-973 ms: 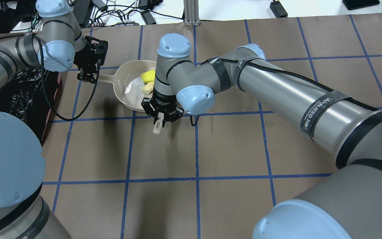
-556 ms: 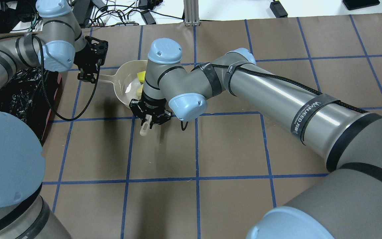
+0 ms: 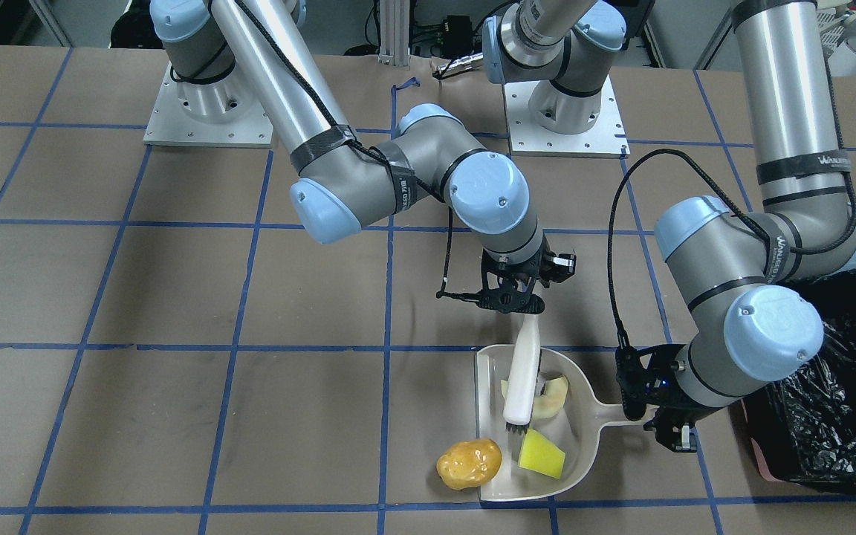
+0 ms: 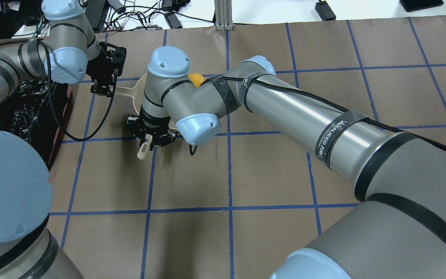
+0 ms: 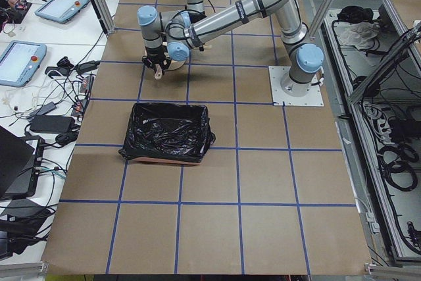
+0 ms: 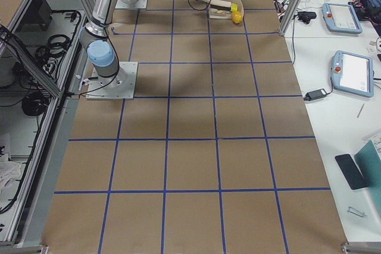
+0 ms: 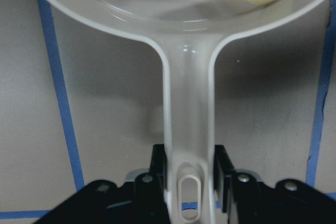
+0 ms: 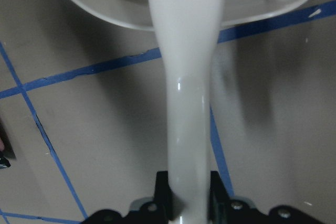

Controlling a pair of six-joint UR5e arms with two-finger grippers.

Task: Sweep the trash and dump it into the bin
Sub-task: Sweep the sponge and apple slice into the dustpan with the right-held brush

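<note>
The potato [image 3: 469,463] lies on the desk [image 3: 175,297] just outside the open lip of the dustpan [image 3: 580,431]. It is past the brush tip as seen from the right jaws, on the side away from the left jaws. The sponge wedge [image 3: 541,453] and the melon rind [image 3: 553,399] are inside the pan, the wedge right by the bristles and the rind nearer the right jaws, beside the brush's shaft.

The right jaws are clamped on the handle of the brush [image 3: 522,375], which reaches from them down into the pan. The left jaws are closed on the dustpan's handle, with the pan stretching away in front of them. The bin [image 3: 837,416] sits just behind them, on the side away from the pan.

Over the last second the right arm has swung toward the left jaws, carrying the brush across the pan, while the left jaws have not moved. The potato, hidden under the arm a moment ago, now shows in the overhead view. Two pieces look collected, and the potato probably needs another stroke before dumping.
</note>
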